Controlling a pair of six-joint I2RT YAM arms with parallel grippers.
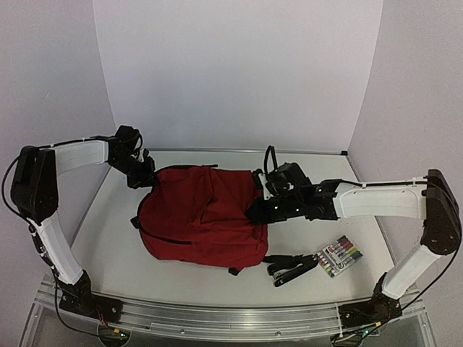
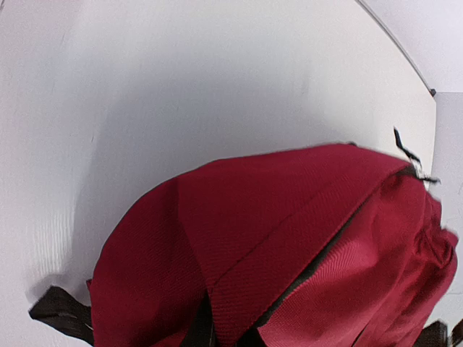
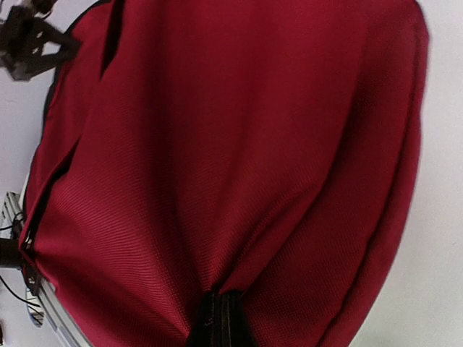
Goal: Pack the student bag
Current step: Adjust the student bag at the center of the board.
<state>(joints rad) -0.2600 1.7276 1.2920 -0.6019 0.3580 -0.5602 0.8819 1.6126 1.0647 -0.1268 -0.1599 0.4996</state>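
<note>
1. The table (image 1: 108, 238) carried everything else, and the student bag (image 1: 199, 217) was held up over mid-table between the two arms. Only the overhead view gave that whole layout.
2. The left gripper (image 1: 142, 176) sat at the bag's far-left corner, clenched on a fold of red fabric. Its wrist view showed the cloth bunching into the fingers and a dark zipper seam (image 2: 318, 253) that the overhead view barely hinted at.
3. The right gripper (image 1: 262, 208) was on the bag's right edge, pinching fabric too. Creases fanned out from its fingers in the right wrist view.
4. The risk, as I judged it: both holds were on thin cloth, so a pull could slip one pinch, or drag the whole bag instead of opening it.
5. The marker pack (image 1: 338, 255) waited near the bag's right side, just beside a black stapler (image 1: 289, 272). Neither wrist view showed it, and a swinging bag could shove it away.
</note>
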